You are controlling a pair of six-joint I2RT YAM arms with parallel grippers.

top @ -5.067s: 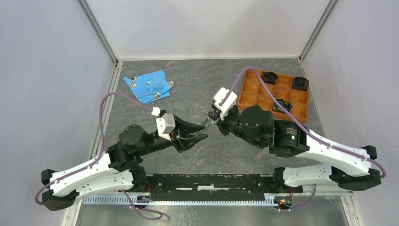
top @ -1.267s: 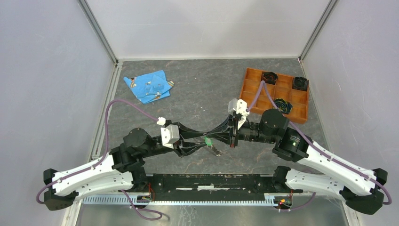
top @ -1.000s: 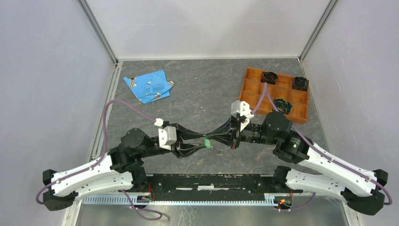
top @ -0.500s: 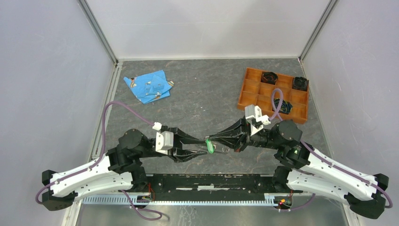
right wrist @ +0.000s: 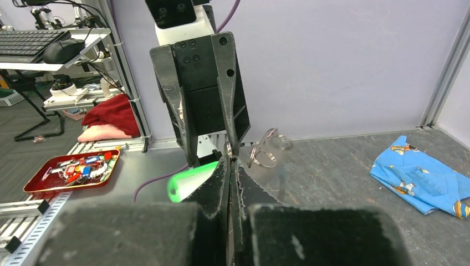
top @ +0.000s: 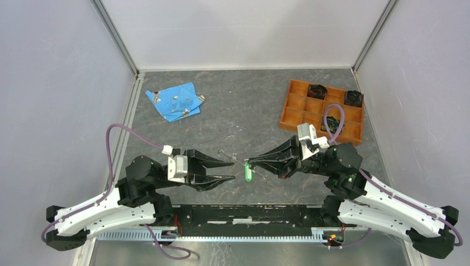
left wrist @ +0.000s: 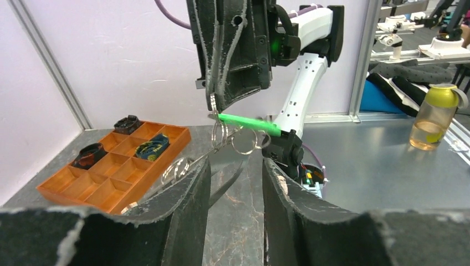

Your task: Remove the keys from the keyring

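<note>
The keyring (left wrist: 244, 142) is pinched in the shut right fingers (top: 271, 157) at lower centre of the overhead view, above the tabletop (top: 244, 111), with the green key (top: 248, 173) sticking out sideways. The left fingers (top: 213, 158) stand part open and empty just to its left. The key's head should be gripped squarely and walked around the coil, with the ring held steady.
</note>
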